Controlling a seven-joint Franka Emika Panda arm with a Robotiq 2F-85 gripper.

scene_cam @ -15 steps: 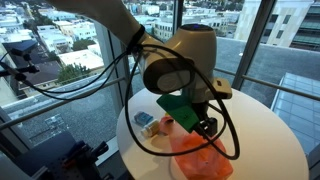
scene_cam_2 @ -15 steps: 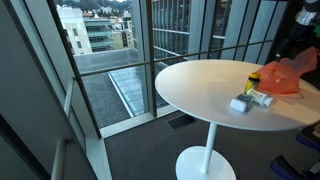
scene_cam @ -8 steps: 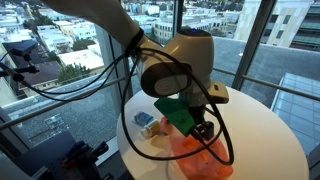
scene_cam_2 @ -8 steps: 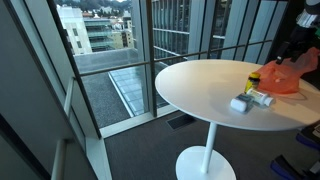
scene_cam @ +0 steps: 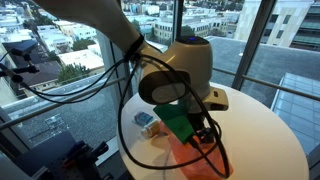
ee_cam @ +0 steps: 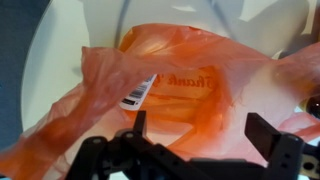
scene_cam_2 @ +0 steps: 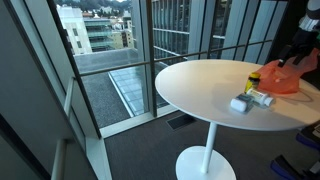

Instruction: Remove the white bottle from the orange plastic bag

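Observation:
An orange plastic bag (ee_cam: 185,85) fills the wrist view, crumpled, with printed lettering and a barcode label. It also shows in both exterior views (scene_cam: 200,158) (scene_cam_2: 285,76) on a round white table (scene_cam: 260,135) (scene_cam_2: 200,85). My gripper (ee_cam: 200,125) is open, its two dark fingers spread just above the bag with nothing between them. In an exterior view the arm's head covers part of the bag. A white bottle (scene_cam_2: 262,98) lies on its side on the table beside the bag. I cannot tell whether another bottle is inside the bag.
A small white box (scene_cam_2: 240,104) lies next to the bottle near the table's edge; small items (scene_cam: 147,122) also show left of the arm. Black cables (scene_cam: 130,110) loop around the arm. Windows surround the table, and the floor continues beyond its rim.
The arm's head has lowered slightly toward the bag. The bag, bottle and box have not moved.

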